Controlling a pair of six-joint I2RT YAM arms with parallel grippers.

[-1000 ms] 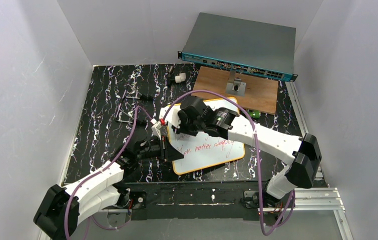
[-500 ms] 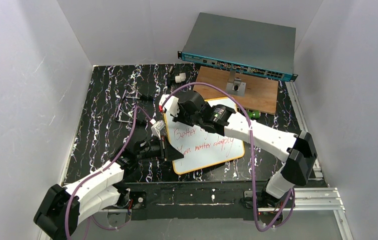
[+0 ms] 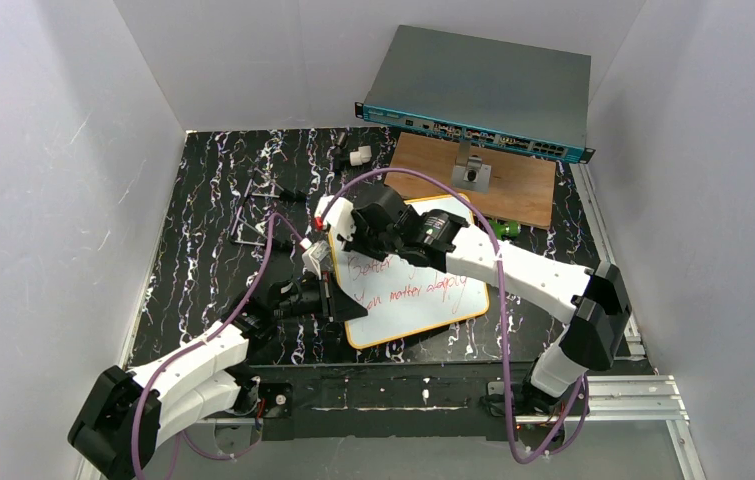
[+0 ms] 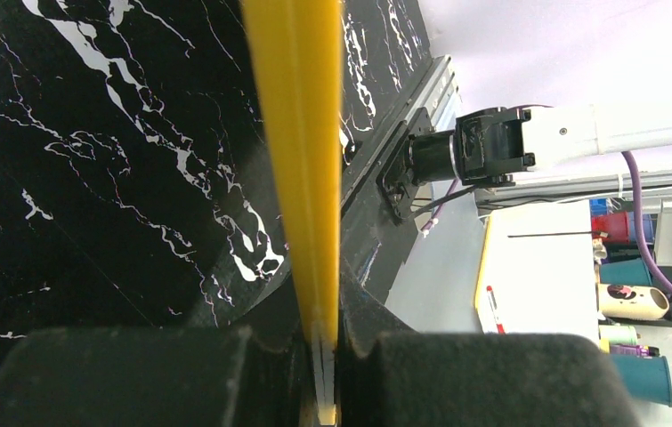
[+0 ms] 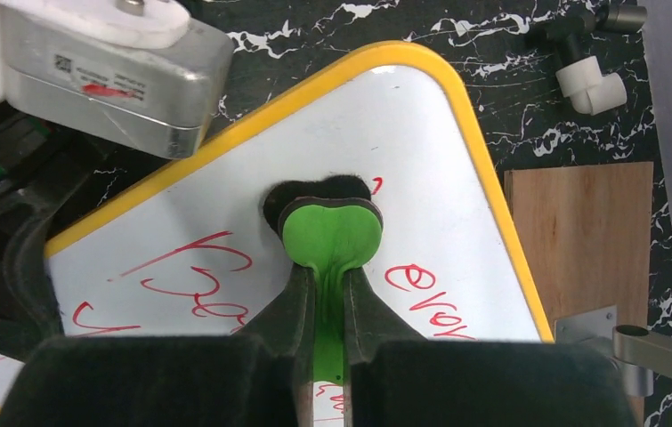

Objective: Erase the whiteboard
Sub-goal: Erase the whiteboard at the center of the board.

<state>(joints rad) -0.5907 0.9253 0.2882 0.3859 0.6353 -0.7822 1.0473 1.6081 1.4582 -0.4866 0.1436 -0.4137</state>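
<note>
Yellow rim runs down the middle of the left wrist view: the whiteboard [image 4: 301, 178] is seen edge-on there, its white face hidden. The left gripper [image 4: 321, 374] has both fingers pressed together on that rim, their tips blurred at the bottom edge. From above, the board is held above the black marbled table [image 3: 203, 230], in front of the wooden board [image 3: 523, 190], with the pinched edge on its left side. The right gripper [image 5: 330, 311] is clamped on the stem of a green eraser [image 5: 330, 233]. Its dark pad, mostly hidden beneath the green head, sits on the board near a rounded corner. 2 lines of red writing show; overhead the right arm covers part of the upper one, and the words are hard to read.
</note>
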